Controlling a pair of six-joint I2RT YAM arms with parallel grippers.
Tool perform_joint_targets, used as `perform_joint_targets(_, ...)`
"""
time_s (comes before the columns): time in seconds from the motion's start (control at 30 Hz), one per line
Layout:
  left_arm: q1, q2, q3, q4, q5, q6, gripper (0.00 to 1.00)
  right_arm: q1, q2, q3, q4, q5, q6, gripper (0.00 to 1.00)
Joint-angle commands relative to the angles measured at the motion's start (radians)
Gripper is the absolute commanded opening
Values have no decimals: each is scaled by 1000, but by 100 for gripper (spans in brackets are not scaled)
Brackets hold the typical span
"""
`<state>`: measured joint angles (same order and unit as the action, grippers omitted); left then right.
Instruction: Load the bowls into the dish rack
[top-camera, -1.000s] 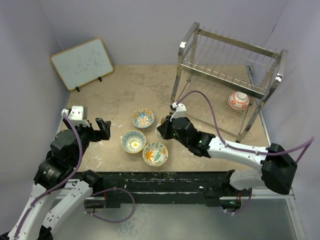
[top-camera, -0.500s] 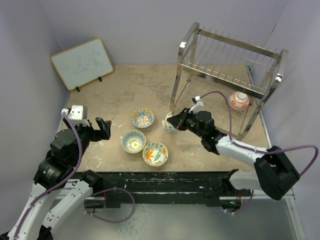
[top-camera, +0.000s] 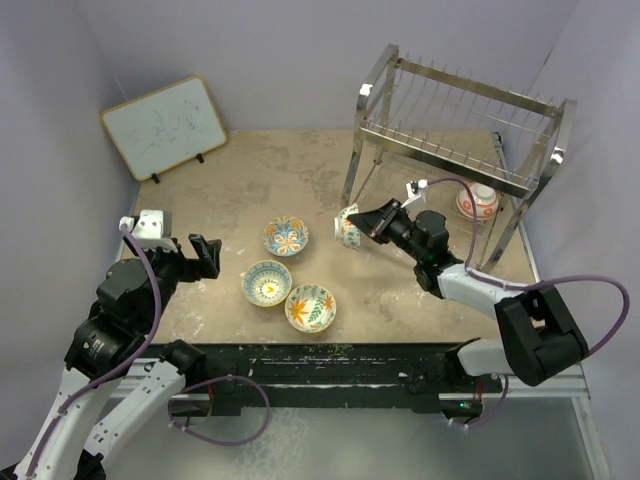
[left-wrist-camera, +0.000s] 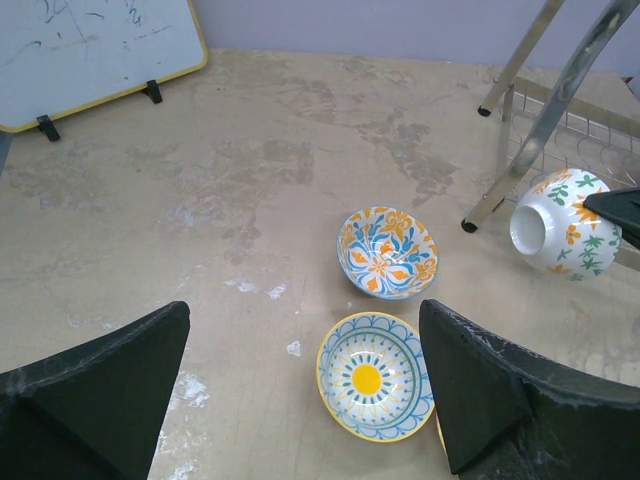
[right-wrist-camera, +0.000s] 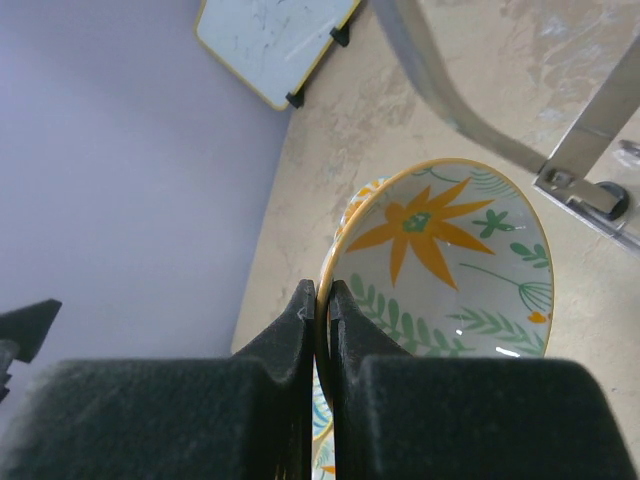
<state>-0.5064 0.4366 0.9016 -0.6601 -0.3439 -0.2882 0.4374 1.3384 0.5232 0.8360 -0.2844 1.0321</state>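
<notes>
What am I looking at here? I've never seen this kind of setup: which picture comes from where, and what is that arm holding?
Two robot arms are bolted at the near edge of a table. The wide picture looks down from above and behind them; the other two come from a camera on each wrist. The right hand is shut on the rim of a tilted bowl near the dish rack. The left hand is open and holds nothing. Three bowls sit on the table, one red-orange bowl lies in the rack's lower tier, and a whiteboard stands at the back left.
</notes>
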Motion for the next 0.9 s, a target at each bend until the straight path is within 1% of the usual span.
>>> perform_joint_targets(0.0,-4,7,39,38,7,1,99,-46,8,11,184,-43,85,0)
perform_joint_targets(0.17,-4,15,40,39,-2,11,99,-110,60,-10,324,-54,161,0)
perform_joint_targets(0.43,-4,22,48,38,-9,17,99,-209,184,2,543,-77,263,0)
perform_joint_targets(0.63,-4,25,49,38,-15,21,99,-251,233,58,554,-48,277,0)
perform_joint_targets(0.87,-4,26,44,42,-14,24,99,-278,386,154,671,-41,336,0)
